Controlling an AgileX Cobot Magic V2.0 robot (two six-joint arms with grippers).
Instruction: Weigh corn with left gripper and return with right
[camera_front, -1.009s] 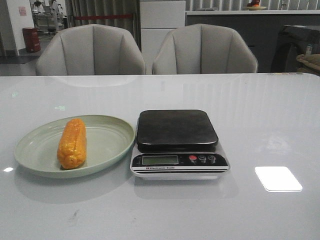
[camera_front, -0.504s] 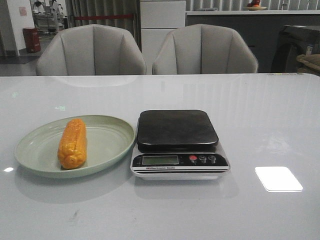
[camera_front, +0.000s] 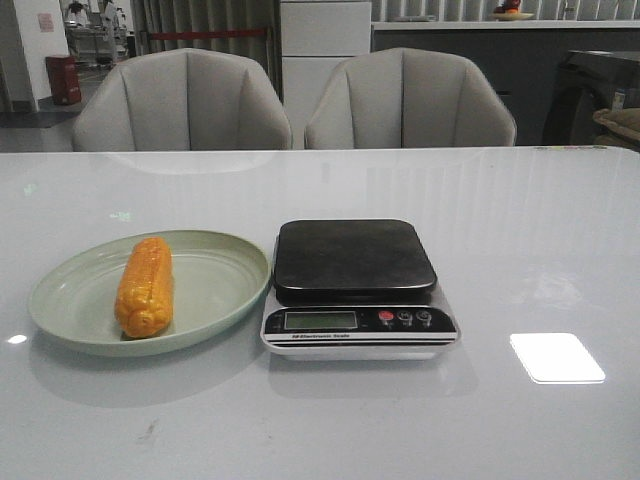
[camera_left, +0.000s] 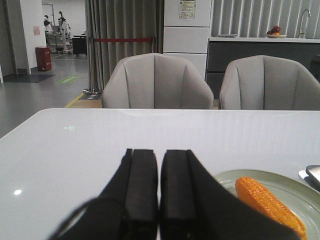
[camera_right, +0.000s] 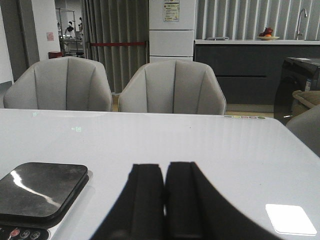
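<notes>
The orange-yellow corn (camera_front: 144, 285) lies lengthwise on a pale green plate (camera_front: 225, 283) left of the scale (camera_front: 355, 285), whose black platform is bare. Neither gripper shows in the front view. In the left wrist view my left gripper (camera_left: 159, 152) is shut and empty, well above the table, with the corn (camera_left: 267, 202) and the plate (camera_left: 290, 185) beside it, apart from the fingers. In the right wrist view my right gripper (camera_right: 165, 166) is shut and empty, with the scale's platform (camera_right: 40, 190) off to one side.
The scale's display and three buttons (camera_front: 403, 317) face the near edge. Two grey chairs (camera_front: 182, 105) stand behind the table's far edge. A bright light patch (camera_front: 556, 357) lies on the white tabletop to the right of the scale.
</notes>
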